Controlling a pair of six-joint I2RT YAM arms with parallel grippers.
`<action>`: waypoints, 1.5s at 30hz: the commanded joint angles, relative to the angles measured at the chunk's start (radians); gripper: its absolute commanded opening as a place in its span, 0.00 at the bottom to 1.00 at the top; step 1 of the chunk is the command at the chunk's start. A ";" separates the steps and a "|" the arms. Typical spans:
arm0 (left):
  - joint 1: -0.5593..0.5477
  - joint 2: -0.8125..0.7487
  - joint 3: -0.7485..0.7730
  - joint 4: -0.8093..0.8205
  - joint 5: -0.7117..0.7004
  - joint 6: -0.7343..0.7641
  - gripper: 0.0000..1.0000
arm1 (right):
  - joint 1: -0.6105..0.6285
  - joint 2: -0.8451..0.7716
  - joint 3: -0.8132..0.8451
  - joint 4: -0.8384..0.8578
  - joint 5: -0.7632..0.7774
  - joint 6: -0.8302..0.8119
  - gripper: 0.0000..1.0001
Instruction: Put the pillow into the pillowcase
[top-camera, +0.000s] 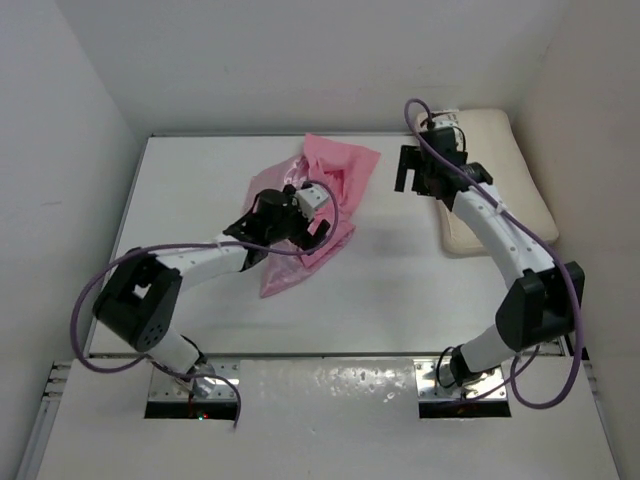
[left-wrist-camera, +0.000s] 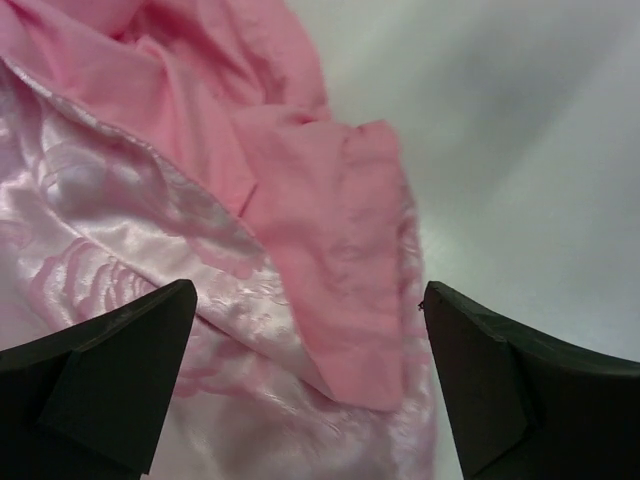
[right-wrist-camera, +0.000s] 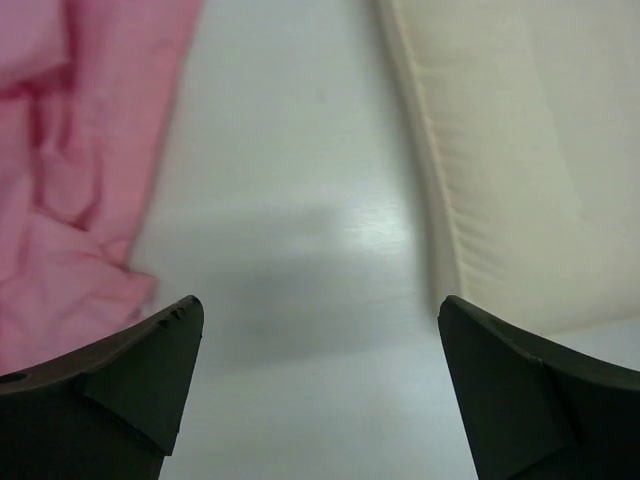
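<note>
Pink satin pillowcase (top-camera: 325, 190) is lying crumpled on the desk (top-camera: 400, 290), centre-far. Left claw (left-wrist-camera: 308, 300) is hovering over it, spread wide, gripping nothing. Cream pillow (top-camera: 512, 165) is sitting far right. Right claw (right-wrist-camera: 320, 305) is hanging open, empty, between pillow and pillowcase.

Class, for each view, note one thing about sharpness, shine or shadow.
Top external: sharp, evenly lit, glare on the glossy near strip. Left wrist: bright sheen on the pillowcase, its far folds soft. Right wrist: a blurred shadow on the table beside the pillow.
</note>
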 joint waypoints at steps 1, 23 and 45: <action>-0.021 0.094 0.064 0.101 -0.259 0.071 0.97 | -0.025 -0.060 -0.086 0.009 0.182 -0.052 0.99; 0.202 0.216 0.520 -0.120 0.088 -0.030 0.00 | -0.188 0.475 0.041 0.058 0.270 -0.140 0.00; 0.522 -0.001 0.826 -0.922 0.746 0.559 0.00 | 0.111 -0.089 -0.219 0.188 -0.032 -0.309 0.99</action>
